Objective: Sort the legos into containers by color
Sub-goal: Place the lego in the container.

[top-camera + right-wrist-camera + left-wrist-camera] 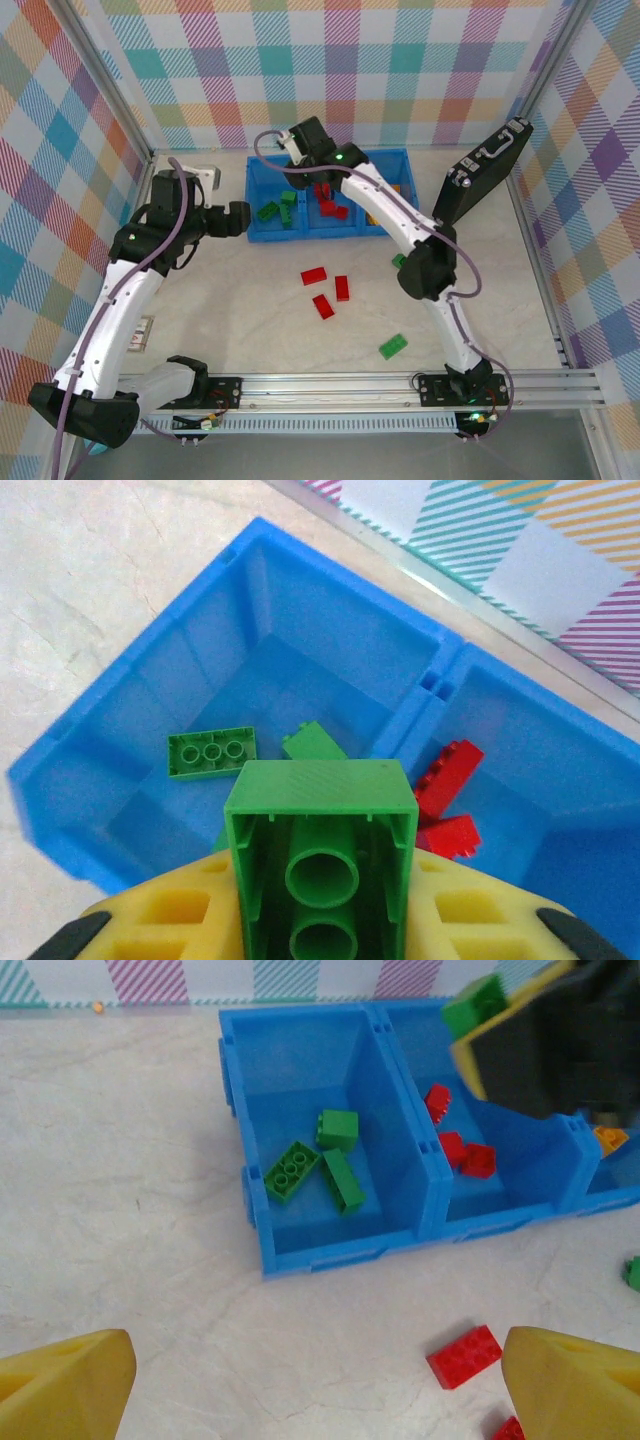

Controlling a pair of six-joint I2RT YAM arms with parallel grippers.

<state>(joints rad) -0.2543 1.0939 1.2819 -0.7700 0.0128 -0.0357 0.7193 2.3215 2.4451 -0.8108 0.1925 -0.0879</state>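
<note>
Inside left container (300, 1060), green legos (292, 1171).

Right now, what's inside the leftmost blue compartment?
Left compartment: three green legos on its floor. From the right wrist, the held green lego in the right tool covers part of it.
</note>
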